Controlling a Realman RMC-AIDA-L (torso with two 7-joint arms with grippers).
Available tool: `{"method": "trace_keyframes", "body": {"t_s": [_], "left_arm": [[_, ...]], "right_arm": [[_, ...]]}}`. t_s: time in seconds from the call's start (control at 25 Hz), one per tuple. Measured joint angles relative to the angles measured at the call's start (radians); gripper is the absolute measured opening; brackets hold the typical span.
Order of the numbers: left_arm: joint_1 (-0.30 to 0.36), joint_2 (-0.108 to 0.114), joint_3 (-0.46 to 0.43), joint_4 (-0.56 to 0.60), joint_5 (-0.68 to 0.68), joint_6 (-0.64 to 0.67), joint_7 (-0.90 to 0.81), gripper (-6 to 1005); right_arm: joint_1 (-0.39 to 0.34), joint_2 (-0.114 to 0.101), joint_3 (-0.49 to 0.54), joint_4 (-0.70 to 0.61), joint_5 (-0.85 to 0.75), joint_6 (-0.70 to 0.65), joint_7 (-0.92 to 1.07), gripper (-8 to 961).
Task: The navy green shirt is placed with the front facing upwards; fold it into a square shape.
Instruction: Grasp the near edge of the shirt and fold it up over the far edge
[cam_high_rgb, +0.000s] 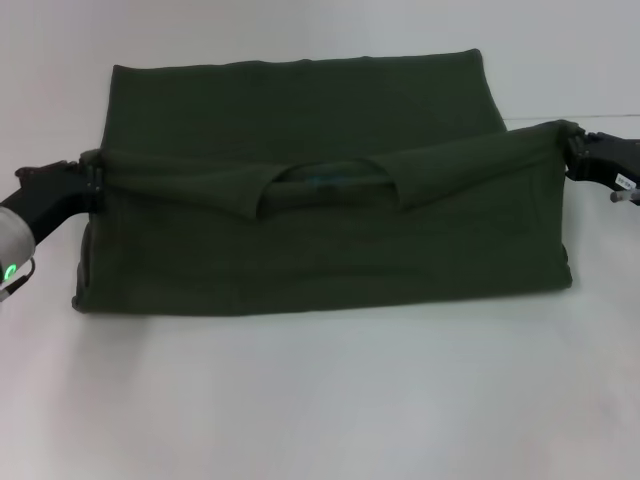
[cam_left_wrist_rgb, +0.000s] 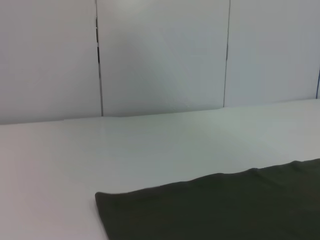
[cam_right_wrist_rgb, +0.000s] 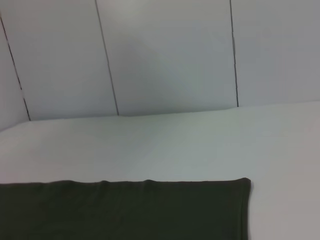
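1. Head view: I see the large dark olive-green short-sleeved cotton shirt lying across the middle of the plain white desk. Its near part is raised off the surface, hanging as a curtain toward me. The two sleeves droop inward along the raised edge, and the collar opening with a trace of blue print shows between them.
2. Head view: the left pincer, black, is at the shirt's left raised corner, clamped on the cloth. The right pincer, also black, is at the right raised corner, slightly higher, likewise gripping the fabric. The edge between them sags a little in the middle.
3. Left wrist view: I see only a flat far corner of the shirt resting on the desk, with a pale panelled wall behind. No fingers show here.
4. Right wrist view: the shirt's straight hem and squared corner lie flat on the desk; the same panelled wall behind. No fingers show.
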Motion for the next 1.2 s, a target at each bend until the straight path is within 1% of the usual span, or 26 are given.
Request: {"method": "trace_keyframes", "body": {"t_s": [0.12,0.4,0.76,0.88,0.96,1.04,1.16,1.2], "left_arm": [[-0.020,-0.001,-0.001,-0.010,-0.014,-0.036,0.025,117],[-0.040,-0.003,-0.001,-0.018,-0.045,-0.085,0.058,120],[-0.048,-0.004,-0.002,-0.034,-0.079,-0.122,0.084,124],[-0.059,-0.003,-0.005,-0.061,-0.083,-0.152,0.132,126],[-0.065,-0.007,-0.010,-0.065,-0.092,-0.163,0.157,127],[-0.067,-0.010,-0.011,-0.067,-0.107,-0.164,0.167,128],[-0.068,-0.012,-0.010,-0.068,-0.134,-0.165,0.170,129],[-0.068,-0.013,-0.009,-0.068,-0.138,-0.166,0.170,129]], "right_arm": [[0.008,0.004,-0.041,0.009,0.042,0.036,-0.022,41],[0.023,0.001,-0.147,0.040,0.133,0.121,-0.036,41],[0.056,0.005,-0.169,0.040,0.139,0.180,-0.040,40],[0.061,0.005,-0.170,0.040,0.151,0.197,-0.041,40],[0.062,0.005,-0.170,0.040,0.167,0.211,-0.041,40],[0.063,0.002,-0.178,0.049,0.175,0.225,-0.036,40],[0.063,-0.005,-0.218,0.064,0.175,0.246,-0.018,41],[0.064,-0.006,-0.236,0.066,0.175,0.250,-0.009,62]]}}
